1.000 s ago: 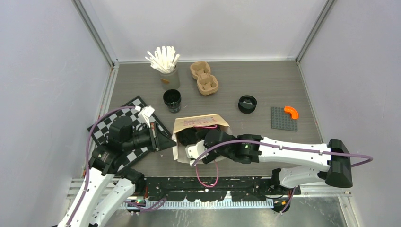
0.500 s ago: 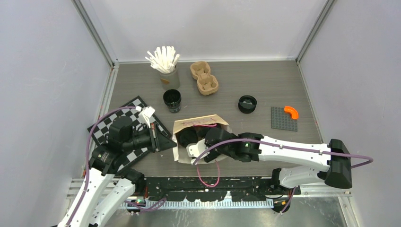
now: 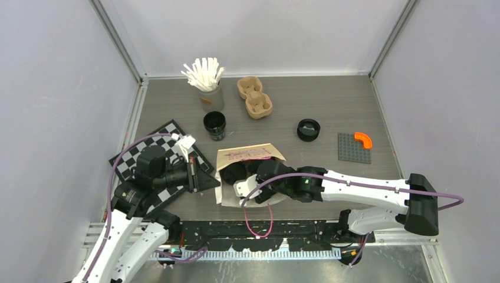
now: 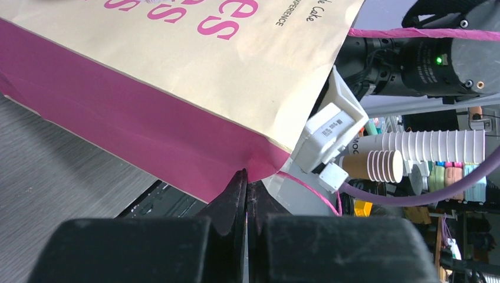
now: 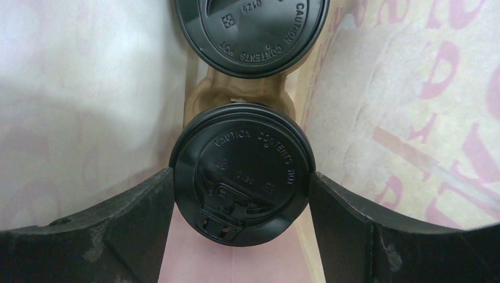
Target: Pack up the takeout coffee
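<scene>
Bag (image 3: 247, 154) has scooted a touch toward 6 o'clock and its top panel lies flatter than a second ago; the right arm has barely shifted. Left fingers (image 4: 234, 191) are clenched on the bag's magenta side edge, holding the mouth steady. Right fingers (image 5: 118, 224) are spread wide inside the bag, flanking a lidded cup (image 5: 240, 171) that sits in a pulp carrier (image 5: 242, 97); a second lidded cup (image 5: 253, 29) is at 12 o'clock of it. They're still gripping the lid (contact looks flush on both sides). My read: seat the cup fully in its well, then back straight up out of the bag's open top with no twist, or the lid may snag. Room is tight, with paper walls close at 3 and 9. On the counter (image 3: 330, 100) there's free space at 1 o'clock. One more black cup (image 3: 214, 125) waits at 11 o'clock of the bag.
</scene>
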`<state>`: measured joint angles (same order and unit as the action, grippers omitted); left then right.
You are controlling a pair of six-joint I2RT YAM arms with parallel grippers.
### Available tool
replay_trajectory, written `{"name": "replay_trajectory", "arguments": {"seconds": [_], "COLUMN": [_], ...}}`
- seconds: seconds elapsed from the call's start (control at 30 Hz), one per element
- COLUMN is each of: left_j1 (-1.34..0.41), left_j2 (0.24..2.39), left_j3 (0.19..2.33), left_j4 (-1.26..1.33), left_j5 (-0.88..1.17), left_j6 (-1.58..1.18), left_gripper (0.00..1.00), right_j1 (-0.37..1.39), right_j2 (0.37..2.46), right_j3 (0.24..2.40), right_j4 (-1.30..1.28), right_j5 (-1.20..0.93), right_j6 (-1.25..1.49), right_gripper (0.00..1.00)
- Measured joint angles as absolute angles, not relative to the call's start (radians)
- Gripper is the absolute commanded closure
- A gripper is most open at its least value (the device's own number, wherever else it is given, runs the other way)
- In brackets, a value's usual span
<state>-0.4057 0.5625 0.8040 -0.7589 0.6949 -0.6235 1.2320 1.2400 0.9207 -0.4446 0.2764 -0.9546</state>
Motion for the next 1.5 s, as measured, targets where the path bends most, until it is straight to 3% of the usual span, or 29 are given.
{"name": "replay_trajectory", "arguments": {"seconds": [1.5], "left_j1": [-0.406], "left_j2": [0.587], "left_j3": [0.807], "left_j4": [-0.751], "left_j5": [0.765], "left_j6": [-0.568], "left_gripper": [1.0], "right_j1": [1.159], "right_j2": [1.296], "right_j3": [0.881], "right_j4": [-0.368], "right_j5": [0.204], "right_j6": [-0.982], "right_gripper": [0.24]}}
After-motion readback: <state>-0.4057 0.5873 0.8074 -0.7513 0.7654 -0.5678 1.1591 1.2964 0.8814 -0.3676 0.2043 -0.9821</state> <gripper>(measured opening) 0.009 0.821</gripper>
